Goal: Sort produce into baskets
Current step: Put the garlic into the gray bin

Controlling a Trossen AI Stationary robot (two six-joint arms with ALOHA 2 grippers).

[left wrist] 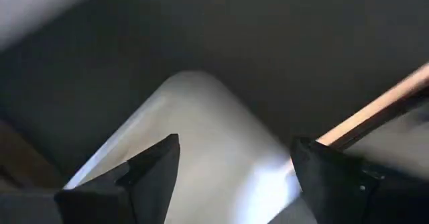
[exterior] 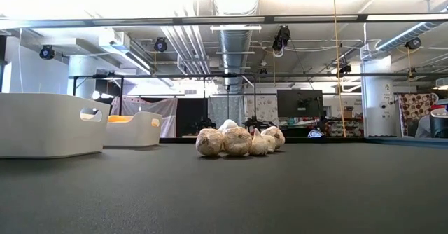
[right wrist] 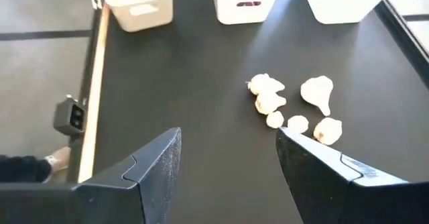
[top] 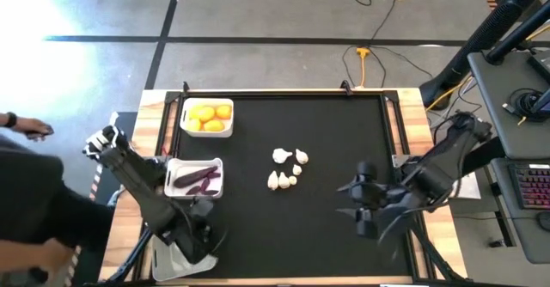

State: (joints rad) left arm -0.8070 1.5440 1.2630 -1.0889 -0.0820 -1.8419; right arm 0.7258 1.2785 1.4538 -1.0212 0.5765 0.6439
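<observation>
the yellow fruits [top: 210, 113] and purple pieces [top: 199, 177] already sit in white baskets beyond the left gripper [top: 199, 235], spread empty over the third basket [left wrist: 201, 143], while the garlic bulbs [top: 287, 168] lie unsorted ahead of the right gripper [top: 365, 205], parted and empty.

Yellow-orange fruits [top: 210, 114] fill the white basket [top: 206, 131] at the mat's far left. Dark purple pieces [top: 197, 178] lie in a second white basket [top: 195, 192] just nearer. A third, empty basket [top: 179, 259] sits at the near left edge. Loose white garlic bulbs [top: 287, 168] cluster mid-mat
</observation>
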